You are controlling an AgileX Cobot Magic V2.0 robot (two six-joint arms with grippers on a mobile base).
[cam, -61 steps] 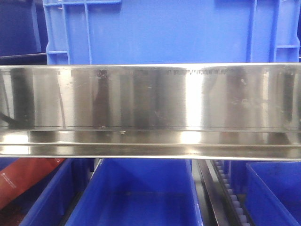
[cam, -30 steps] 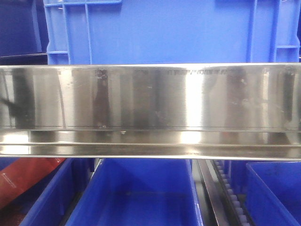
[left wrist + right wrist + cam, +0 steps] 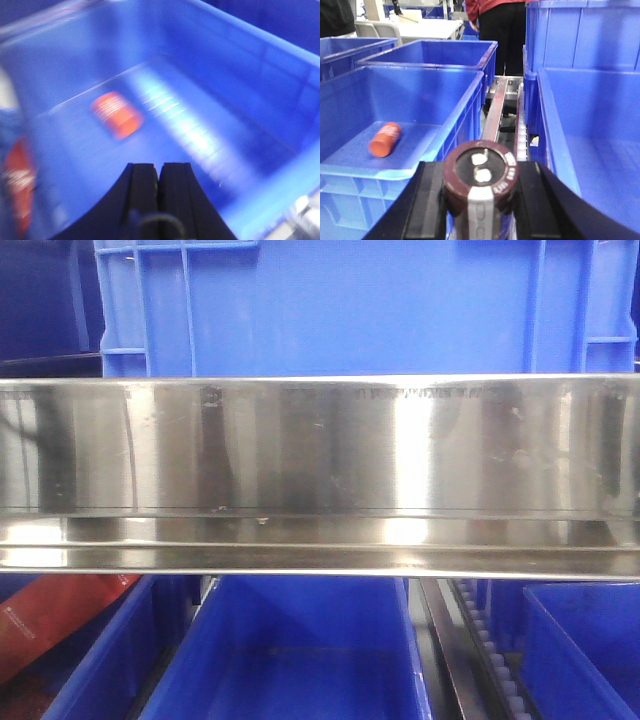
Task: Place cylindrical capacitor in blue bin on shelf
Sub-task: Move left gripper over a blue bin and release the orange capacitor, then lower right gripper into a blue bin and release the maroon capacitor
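The cylindrical capacitor [image 3: 480,169], maroon with a grey stripe and two pale terminals on its end, sits upright between the black fingers of my right gripper [image 3: 482,176], which is shut on it. It hangs over the gap between two blue bins, the left one [image 3: 465,102] and the right one [image 3: 555,130]. My left gripper [image 3: 158,170] is shut with nothing in it, over the floor of a blue bin [image 3: 240,90]. The shelf's shiny steel rail [image 3: 320,450] crosses the front view, with a blue bin [image 3: 290,650] below it. Neither gripper shows in the front view.
An orange cylinder [image 3: 385,139] lies in the left bin, and shows blurred in the left wrist view [image 3: 117,114]. A roller track [image 3: 521,131] runs between the bins. A blue crate [image 3: 360,310] stands above the rail. A red pack [image 3: 50,625] lies at lower left. A person [image 3: 505,30] stands behind.
Only the dark reflections at the left end of the steel rail have shifted. The rail and bins stand as before.
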